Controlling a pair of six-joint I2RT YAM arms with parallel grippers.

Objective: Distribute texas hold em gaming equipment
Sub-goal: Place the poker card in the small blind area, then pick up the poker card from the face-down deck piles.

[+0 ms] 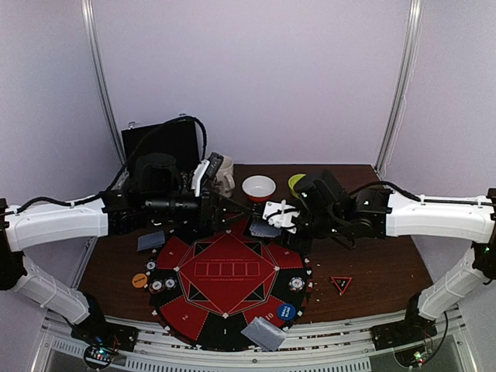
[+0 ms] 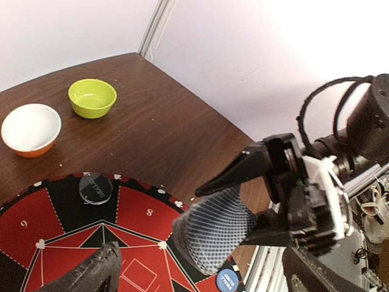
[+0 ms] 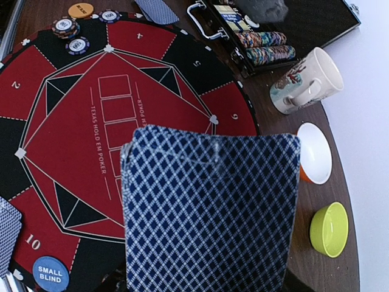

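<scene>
Right claw point(image 2: 226, 210) grips a stack of cards point(image 3: 206, 213), its fingertips hidden; left claw point(image 2: 197, 267) gapes wide, mostly cropped.

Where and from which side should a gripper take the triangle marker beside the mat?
Its edges, from straight above: the triangle marker lies flat on the table, clear of the mat, so probably one finger on a side, the other on the opposite corner.

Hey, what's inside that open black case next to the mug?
Two rows of striped chips sit in the case; its far end is cut off, and from above the left arm covers the inside.
</scene>
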